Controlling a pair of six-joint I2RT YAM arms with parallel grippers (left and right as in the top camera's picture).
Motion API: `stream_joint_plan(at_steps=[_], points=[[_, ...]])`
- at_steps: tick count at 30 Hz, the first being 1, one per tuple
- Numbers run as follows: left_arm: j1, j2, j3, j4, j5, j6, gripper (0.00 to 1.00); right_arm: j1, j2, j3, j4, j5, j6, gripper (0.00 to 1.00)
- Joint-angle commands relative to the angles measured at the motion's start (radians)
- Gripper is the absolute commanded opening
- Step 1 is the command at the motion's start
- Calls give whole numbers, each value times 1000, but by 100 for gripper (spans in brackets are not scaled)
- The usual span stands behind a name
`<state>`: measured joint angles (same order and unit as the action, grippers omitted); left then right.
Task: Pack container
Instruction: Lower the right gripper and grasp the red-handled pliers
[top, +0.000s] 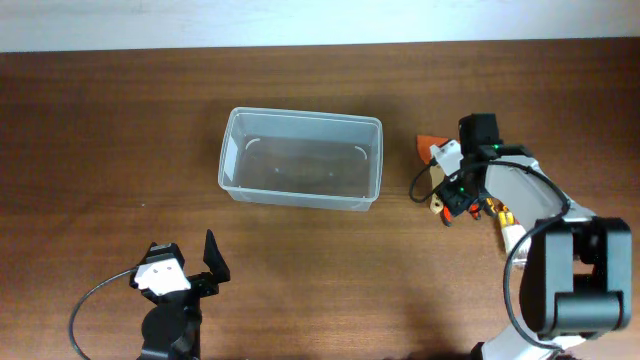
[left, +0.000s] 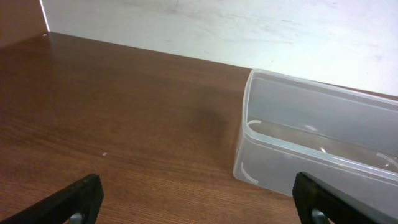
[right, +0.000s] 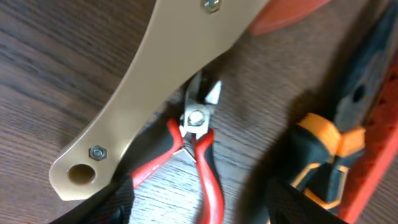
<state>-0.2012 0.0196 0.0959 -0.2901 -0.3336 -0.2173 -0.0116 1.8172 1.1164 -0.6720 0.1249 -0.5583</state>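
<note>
Tabletop (top: 100, 150) of dark brown wood fills the overhead view, with a pale wall (left: 249, 25) along its far edge.

At the lower left, we see the left gripper (top: 188, 262) near the table's front edge, well apart from everything else. Its wrist camera shows its two black fingers (left: 78, 200) at the bottom corners of the picture, spread wide with only bare wood between them.

In the middle of the table, nearer the far edge, stands the container (top: 300, 115), a large rectangular tub of clear, slightly bluish plastic with rounded corners and a rimmed edge. It sits upright, and we see the wood through its floor. From the left wrist camera, the container (left: 298, 124) appears ahead and to the right of that gripper.

To the right of the tub, the right gripper (top: 452, 200) hangs over a small cluster of tools. Its wrist camera looks straight down on red-handled cutters (right: 199, 143), lying with their metal nose under a beige bar (right: 155, 81) that carries hex nuts and a hole. The jaws are spread, one dark finger on each side of the red handles; we cannot tell whether they touch them. Just to the right lies an orange-and-black handle (right: 323, 149), and beyond the bar an orange piece (right: 286, 15), cut off by the frame.
</note>
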Motion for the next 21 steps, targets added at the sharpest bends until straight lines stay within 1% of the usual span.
stream_joint_plan(at_steps=[1, 8, 12, 20, 21], points=[[-4, -6, -3, -2, -3, 9, 99, -18, 23, 5, 4, -20, -11, 68], [-4, -6, -3, -2, -3, 9, 99, -71, 26, 5, 12, -45, -10, 68], [-4, -6, -3, -2, -3, 9, 99, -101, 26, 5, 11, -96, -11, 68], [-4, -6, -3, -2, -3, 9, 99, -100, 27, 5, 10, -117, -14, 67], [-4, -6, -3, -2, -3, 9, 99, -100, 27, 5, 7, -117, -14, 65]])
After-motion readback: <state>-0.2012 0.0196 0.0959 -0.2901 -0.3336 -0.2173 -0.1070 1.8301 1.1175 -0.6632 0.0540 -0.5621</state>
